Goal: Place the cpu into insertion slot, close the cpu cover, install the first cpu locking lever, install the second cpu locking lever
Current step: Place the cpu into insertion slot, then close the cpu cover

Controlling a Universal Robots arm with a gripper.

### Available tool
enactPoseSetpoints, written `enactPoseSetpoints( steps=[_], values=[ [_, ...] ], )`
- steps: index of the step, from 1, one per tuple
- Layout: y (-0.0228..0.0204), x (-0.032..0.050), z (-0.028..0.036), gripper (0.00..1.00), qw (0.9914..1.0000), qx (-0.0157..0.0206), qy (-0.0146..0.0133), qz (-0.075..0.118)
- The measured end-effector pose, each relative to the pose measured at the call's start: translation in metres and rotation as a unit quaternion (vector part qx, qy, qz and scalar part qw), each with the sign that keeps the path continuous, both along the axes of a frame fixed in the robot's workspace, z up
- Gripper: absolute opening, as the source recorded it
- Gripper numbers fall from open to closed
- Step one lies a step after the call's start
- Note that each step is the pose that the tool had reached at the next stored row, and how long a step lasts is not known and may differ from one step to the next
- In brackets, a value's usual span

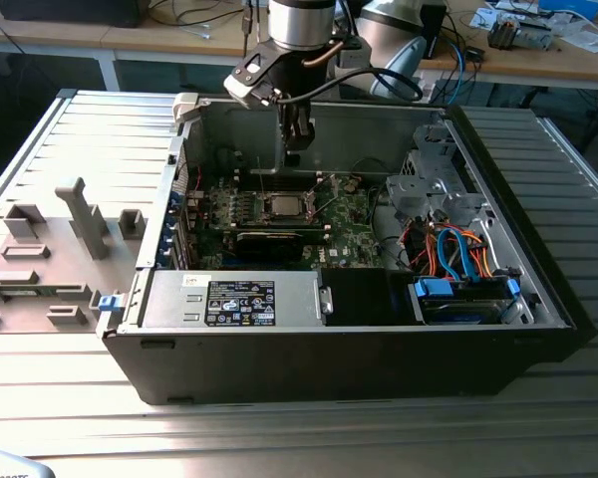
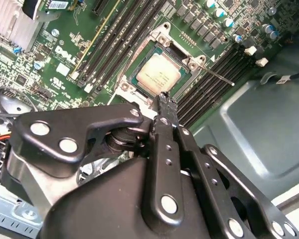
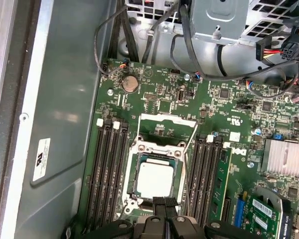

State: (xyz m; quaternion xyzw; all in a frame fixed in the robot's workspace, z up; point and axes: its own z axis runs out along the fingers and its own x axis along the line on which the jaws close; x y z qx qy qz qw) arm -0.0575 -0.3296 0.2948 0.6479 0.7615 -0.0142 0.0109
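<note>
The cpu (image 3: 157, 180) (image 2: 159, 74), a silvery-tan square chip, sits in the insertion slot (image 1: 284, 207) on the green board. The cpu cover (image 3: 133, 172) (image 2: 162, 41), a thin metal frame, appears to stand open beside the chip, which lies uncovered. A thin wire locking lever (image 2: 217, 75) (image 3: 191, 142) stands off the socket's side, unlatched. My gripper (image 3: 165, 201) (image 2: 164, 98) (image 1: 297, 147) hangs just above the socket's edge, close beside the chip. Its black fingers are shut together with nothing between them.
Black memory slots (image 3: 107, 169) run along both sides of the socket. The open case's metal wall (image 3: 60, 99) is close by on one side. Cables (image 1: 448, 249), a drive cage (image 1: 424, 174) and a finned heatsink (image 3: 284, 157) crowd the other.
</note>
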Motion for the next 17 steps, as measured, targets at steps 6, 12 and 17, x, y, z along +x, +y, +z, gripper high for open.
enactPoseSetpoints(
  steps=[6, 12, 17],
  values=[
    [0.0, 0.0097, 0.0001, 0.11, 1.0, -0.0008, 0.0001, 0.0],
    [-0.0001, 0.0426, -0.0026, 0.11, 1.0, -0.0009, 0.0022, 0.0],
    [-0.0001, 0.0615, -0.01, 0.11, 0.99999, -0.0011, 0.0047, 0.0]
  ],
)
